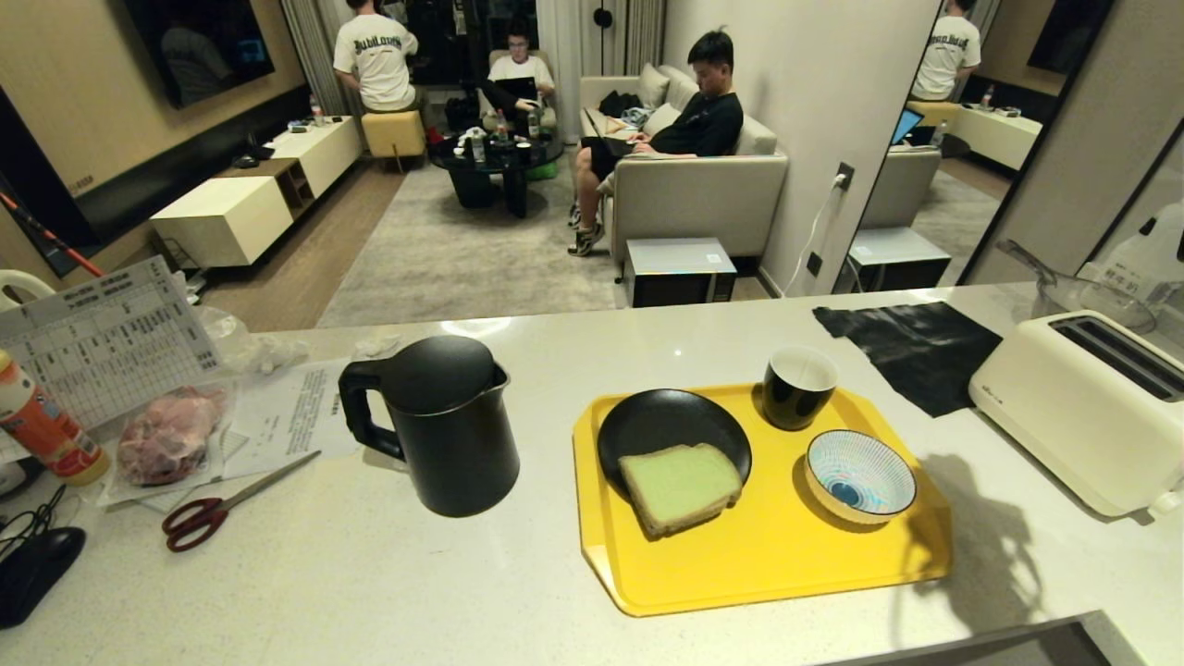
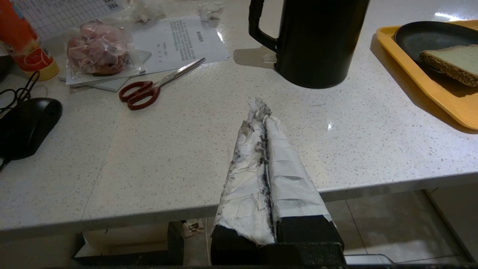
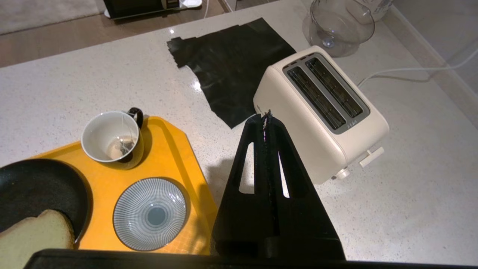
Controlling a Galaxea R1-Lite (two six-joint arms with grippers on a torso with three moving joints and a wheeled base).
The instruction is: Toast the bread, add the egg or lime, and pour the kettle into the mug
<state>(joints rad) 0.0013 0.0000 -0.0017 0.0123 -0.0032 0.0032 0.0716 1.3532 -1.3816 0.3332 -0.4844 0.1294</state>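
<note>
Bread (image 1: 682,487) lying mostly on a black plate (image 1: 661,427) on the yellow tray (image 1: 768,555), head view. Sitting on the same tray: mug (image 1: 799,387) at the far edge, striped bowl (image 1: 860,475) nearer, both empty of egg. Kettle (image 1: 435,425) standing upright on the pale surface (image 1: 370,573) just left of the tray, handle pointing left. Toaster (image 1: 1087,407) resting at far right, slots empty, black sheet (image 1: 911,351) lying between it and the mug. Scissors (image 1: 231,509), papers and a bagged item lying at far left. Three people sitting or standing in the room beyond.

Left wrist view: left pincer (image 2: 261,108), tape-wrapped, pressing fully together, holding nothing, hovering over the surface edge short of the kettle (image 2: 317,41).

Right wrist view: right pincer (image 3: 266,118) closing tight on nothing, hanging above the gap between tray (image 3: 168,160) and toaster (image 3: 321,112). Mug (image 3: 112,140) showing a tea bag inside; bread (image 3: 33,235) lying at the plate's edge.
</note>
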